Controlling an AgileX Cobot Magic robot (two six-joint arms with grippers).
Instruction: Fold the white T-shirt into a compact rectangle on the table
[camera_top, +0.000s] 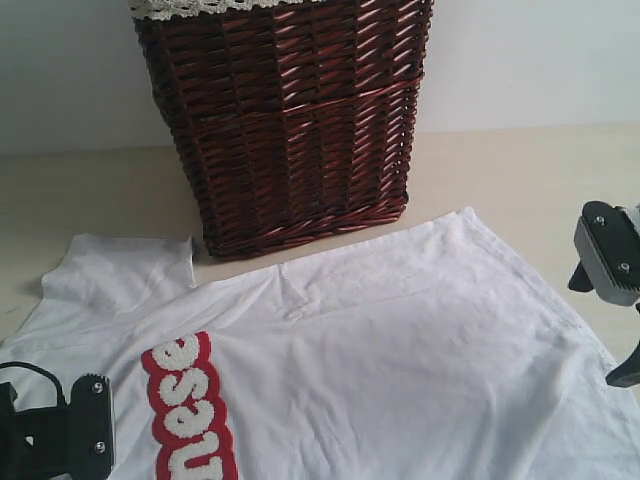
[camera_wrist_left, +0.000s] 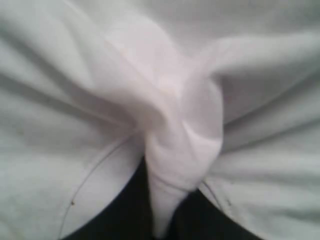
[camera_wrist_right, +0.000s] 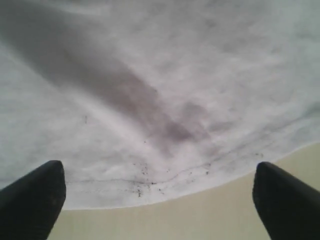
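The white T-shirt (camera_top: 400, 340) lies spread on the table (camera_top: 80, 190), its red patch with white letters (camera_top: 190, 410) toward the front left. At the front left corner my left gripper (camera_top: 60, 432) sits on the shirt. In the left wrist view a bunched fold of white cloth (camera_wrist_left: 175, 150) is pinched between the dark jaws of that gripper (camera_wrist_left: 162, 222). My right gripper (camera_top: 603, 320) hovers at the shirt's right edge. In its wrist view the right gripper (camera_wrist_right: 160, 200) is open, its fingertips (camera_wrist_right: 40, 192) wide apart over the hem (camera_wrist_right: 150, 100) and bare table (camera_wrist_right: 200, 217), holding nothing.
A tall dark red-brown wicker basket (camera_top: 290, 120) with a lace rim stands at the back centre, just behind the shirt's far edge. One sleeve (camera_top: 120, 270) lies flat at the back left. Bare tabletop runs along the back and right.
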